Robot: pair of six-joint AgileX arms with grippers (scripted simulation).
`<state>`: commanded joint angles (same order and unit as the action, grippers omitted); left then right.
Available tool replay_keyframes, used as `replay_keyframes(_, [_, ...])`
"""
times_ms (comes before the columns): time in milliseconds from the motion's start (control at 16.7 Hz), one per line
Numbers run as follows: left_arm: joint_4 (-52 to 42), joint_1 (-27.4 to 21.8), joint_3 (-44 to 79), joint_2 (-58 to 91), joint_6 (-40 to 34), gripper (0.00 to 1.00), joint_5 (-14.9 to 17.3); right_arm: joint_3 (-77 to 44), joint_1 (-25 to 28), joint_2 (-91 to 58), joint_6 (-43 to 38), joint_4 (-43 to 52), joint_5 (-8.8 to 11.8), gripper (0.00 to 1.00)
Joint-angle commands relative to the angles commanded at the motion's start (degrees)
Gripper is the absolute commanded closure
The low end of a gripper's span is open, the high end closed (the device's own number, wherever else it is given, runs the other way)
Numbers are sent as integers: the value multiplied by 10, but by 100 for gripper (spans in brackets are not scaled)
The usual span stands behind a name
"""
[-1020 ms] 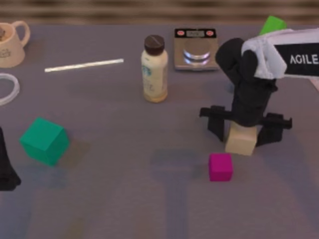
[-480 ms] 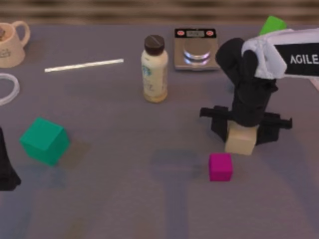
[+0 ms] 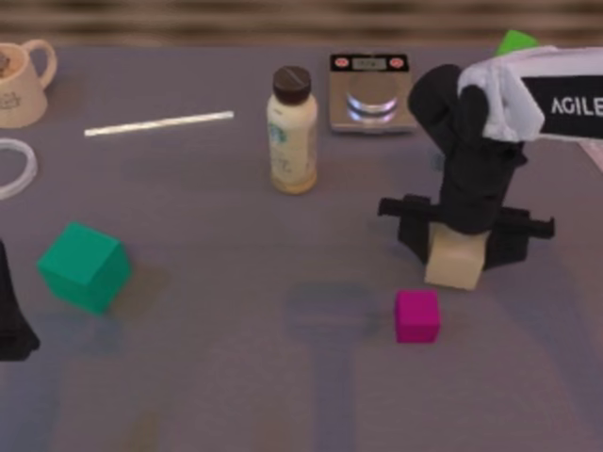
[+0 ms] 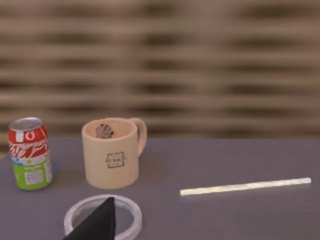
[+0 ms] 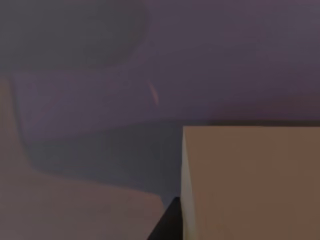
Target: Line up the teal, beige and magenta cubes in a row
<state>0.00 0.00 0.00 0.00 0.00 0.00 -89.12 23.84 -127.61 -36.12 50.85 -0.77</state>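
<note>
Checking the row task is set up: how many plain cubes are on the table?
4. Teal cube at the table's left; beige cube at the right, under the right tool; magenta cube just in front of it. Green cube at the back right, partly hidden by the right arm.

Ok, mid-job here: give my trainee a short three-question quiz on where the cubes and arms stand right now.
1. True or false: the right gripper is at the teal cube.
2. Which cube lies nearest the beige cube? A) teal cube B) magenta cube C) neither
3. Fill in: the left gripper sits parked at the table's ____ edge, near the teal cube.

Key:
1. False. It is down around the beige cube, fingers on either side.
2. B. The magenta cube sits just in front of it, apart.
3. Left.
</note>
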Motion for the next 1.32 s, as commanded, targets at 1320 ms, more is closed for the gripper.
replay_keyframes(1320, [0,0,0,0,0,0,0,-113,186,46,-64,157,3,100])
